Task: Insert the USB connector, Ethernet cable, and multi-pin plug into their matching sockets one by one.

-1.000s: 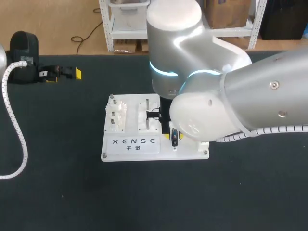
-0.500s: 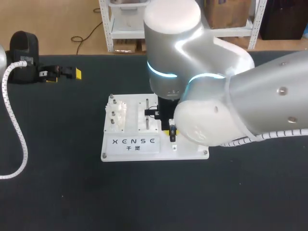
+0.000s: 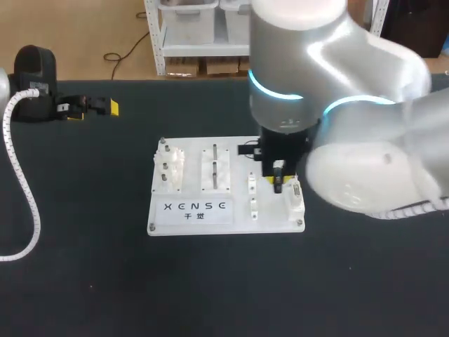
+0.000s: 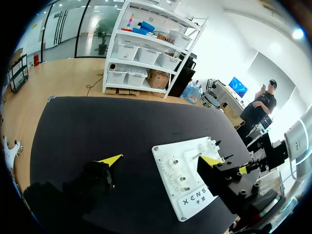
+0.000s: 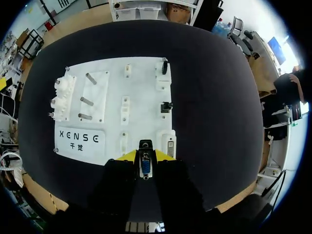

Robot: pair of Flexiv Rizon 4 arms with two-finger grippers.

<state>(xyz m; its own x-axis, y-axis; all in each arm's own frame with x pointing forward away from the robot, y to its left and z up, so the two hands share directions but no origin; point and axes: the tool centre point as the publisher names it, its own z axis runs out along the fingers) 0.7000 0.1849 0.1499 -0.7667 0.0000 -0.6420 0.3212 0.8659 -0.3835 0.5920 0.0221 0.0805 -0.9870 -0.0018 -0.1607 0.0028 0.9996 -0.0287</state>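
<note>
Now right pincer (image 5: 145, 157) has shifted from mid-board (image 5: 146, 78) to its right column, clamped on what looks like the multi-pin plug (image 5: 145, 166), just short of its socket (image 5: 170, 145). Left pincer (image 3: 92, 110) spread, empty.

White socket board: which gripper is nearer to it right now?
Right. The right gripper, shut on the multi-pin plug, hangs over the white socket board's right side. The left gripper sits open off the board, toward the table's far left edge.
</note>
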